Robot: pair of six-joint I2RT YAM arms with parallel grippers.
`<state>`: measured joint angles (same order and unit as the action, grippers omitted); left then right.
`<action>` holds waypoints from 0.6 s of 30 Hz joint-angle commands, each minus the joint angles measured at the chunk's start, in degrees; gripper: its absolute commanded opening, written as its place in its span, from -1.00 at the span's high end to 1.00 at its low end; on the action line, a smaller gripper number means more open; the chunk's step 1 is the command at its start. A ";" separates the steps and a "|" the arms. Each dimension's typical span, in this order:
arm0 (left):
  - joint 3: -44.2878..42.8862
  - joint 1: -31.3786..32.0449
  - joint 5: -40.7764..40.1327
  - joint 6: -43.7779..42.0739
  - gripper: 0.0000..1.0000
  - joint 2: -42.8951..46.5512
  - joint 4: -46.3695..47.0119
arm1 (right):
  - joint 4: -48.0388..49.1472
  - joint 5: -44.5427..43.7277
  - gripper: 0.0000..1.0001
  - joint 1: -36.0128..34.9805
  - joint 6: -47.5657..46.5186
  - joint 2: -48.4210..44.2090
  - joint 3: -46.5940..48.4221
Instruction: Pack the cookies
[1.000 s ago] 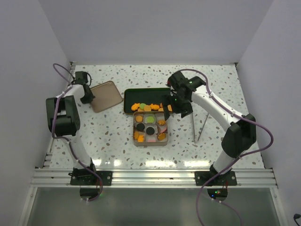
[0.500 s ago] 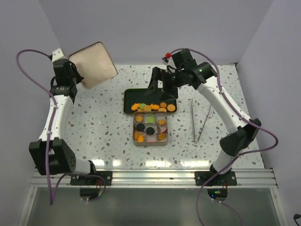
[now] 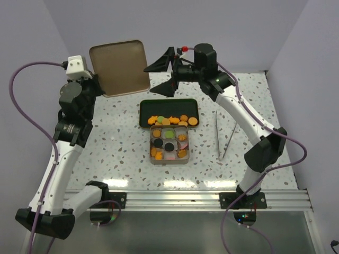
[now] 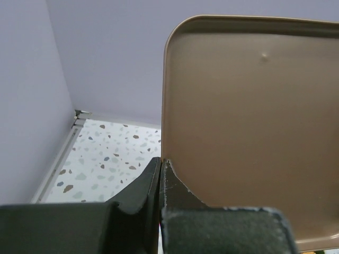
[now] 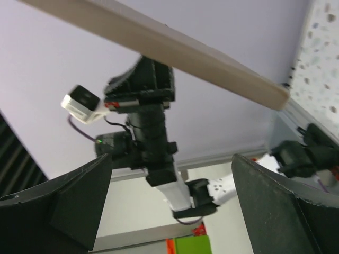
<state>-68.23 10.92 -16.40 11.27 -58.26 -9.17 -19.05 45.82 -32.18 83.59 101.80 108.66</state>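
Orange cookies point(image 3: 170, 120) lie in a dark green tray point(image 3: 168, 109) at the table's middle. More cookies, orange, green, pink and dark brown, sit in the tan tin point(image 3: 169, 144) just in front of it. My left gripper point(image 3: 95, 87) is raised high at the left and shut on the edge of the tan tin lid point(image 3: 118, 67), which fills the right half of the left wrist view point(image 4: 254, 132). My right gripper point(image 3: 161, 74) is raised above the tray's far side, open and empty, pointing left toward the lid point(image 5: 159, 39).
Metal tongs point(image 3: 223, 135) lie on the speckled table right of the tray and tin. White walls close in the left, back and right sides.
My left arm has lifted the lid higher and to the right. My right gripper has risen off the tray and swung left toward the lid, still open.
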 commanded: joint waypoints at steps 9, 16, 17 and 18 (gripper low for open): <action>-3.05 1.04 -6.97 -4.41 1.00 7.89 -2.87 | 26.51 -4.51 -0.97 0.28 23.80 -7.23 -10.48; -3.32 1.12 -8.12 -6.25 1.00 9.83 -2.61 | 24.09 -5.66 -0.97 0.28 33.03 -6.71 -9.54; -3.40 1.12 -8.20 -6.52 1.00 9.92 -2.43 | 23.10 -5.22 -0.97 0.28 33.30 -5.83 -8.65; -3.49 1.12 -8.12 -6.70 1.00 10.18 -2.26 | 22.74 -5.22 -0.97 0.28 33.48 -5.21 -7.86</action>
<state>-69.14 11.70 -23.22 6.17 -49.41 -14.44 4.14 40.62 -32.12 111.28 97.43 97.54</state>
